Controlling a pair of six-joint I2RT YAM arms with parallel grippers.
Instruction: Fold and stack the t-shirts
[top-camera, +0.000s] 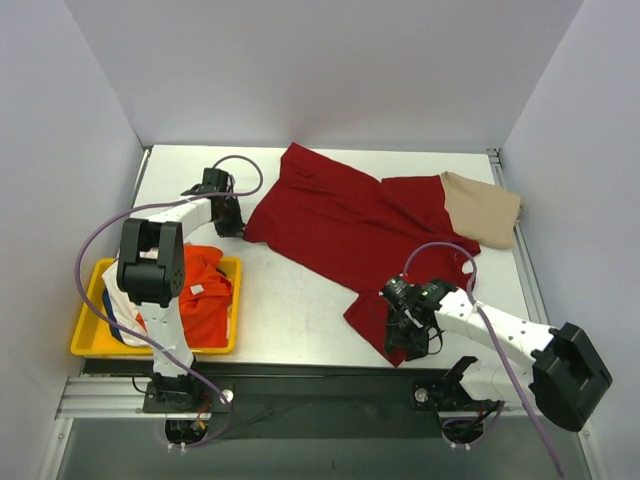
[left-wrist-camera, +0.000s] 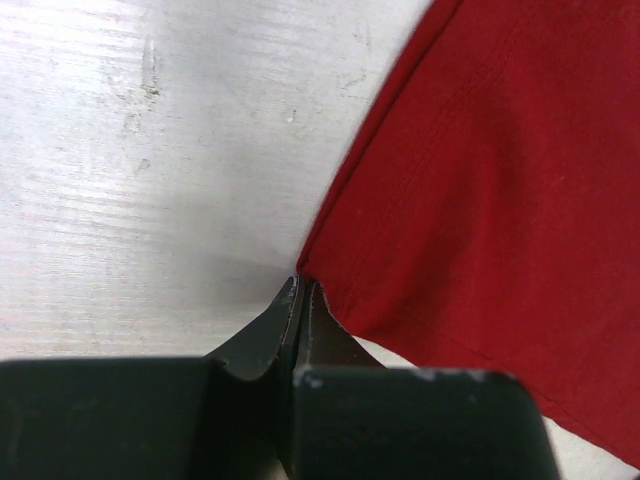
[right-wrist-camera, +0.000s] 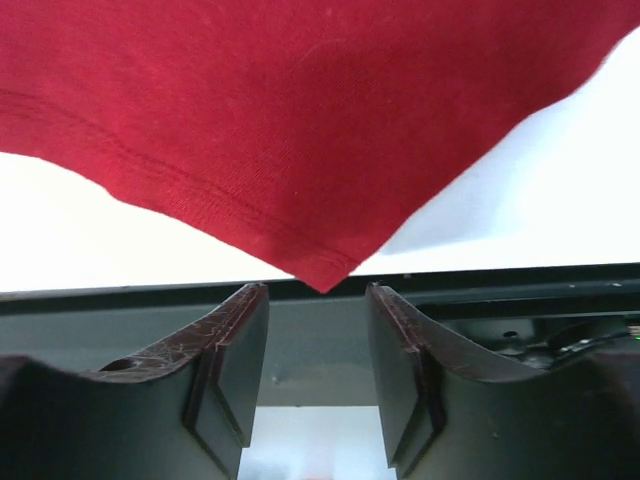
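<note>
The large dark red t-shirt (top-camera: 340, 225) lies spread on the table, its near corner at the front edge. A tan t-shirt (top-camera: 485, 207) lies against its back right side. My left gripper (top-camera: 234, 220) is at the red shirt's left corner; in the left wrist view the gripper (left-wrist-camera: 301, 284) is shut, pinching that corner of the red shirt (left-wrist-camera: 480, 190). My right gripper (top-camera: 402, 340) is at the near corner; in the right wrist view the gripper (right-wrist-camera: 316, 288) is open, with the shirt's corner tip (right-wrist-camera: 322, 270) just beyond the gap. Orange (top-camera: 200, 298) and white (top-camera: 124, 305) shirts lie bunched in the tray.
A yellow plastic tray (top-camera: 85, 347) stands at the front left, under the left arm. White walls close in the back and both sides. The table's front edge and a dark rail (right-wrist-camera: 520, 285) run just beyond the right gripper.
</note>
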